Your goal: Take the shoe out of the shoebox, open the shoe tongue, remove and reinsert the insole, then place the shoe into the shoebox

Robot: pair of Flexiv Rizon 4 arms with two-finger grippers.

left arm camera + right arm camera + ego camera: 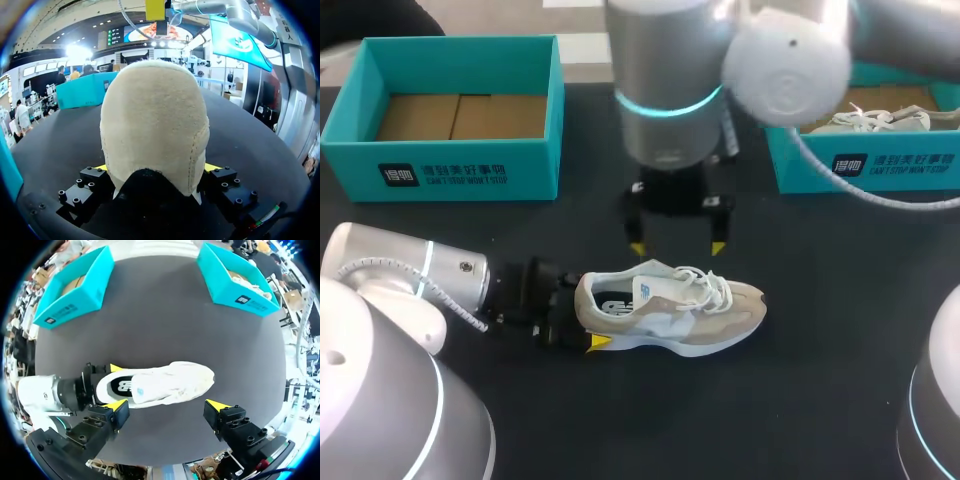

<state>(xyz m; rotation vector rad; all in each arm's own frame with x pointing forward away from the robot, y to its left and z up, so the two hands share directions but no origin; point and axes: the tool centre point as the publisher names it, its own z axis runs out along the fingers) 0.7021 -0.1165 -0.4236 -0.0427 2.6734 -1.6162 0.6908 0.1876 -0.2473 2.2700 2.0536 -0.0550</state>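
Shoe (pixel 670 305) lies heel at 9 o'clock, toe at 3 — left gripper (pixel 585 318) clamps its heel; right gripper (pixel 678 247), wide open and empty, hovers at 12.

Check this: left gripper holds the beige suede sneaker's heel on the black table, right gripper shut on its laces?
No: the right gripper hangs open above the beige suede sneaker, clear of the laces; the right wrist view shows it. The rest holds.
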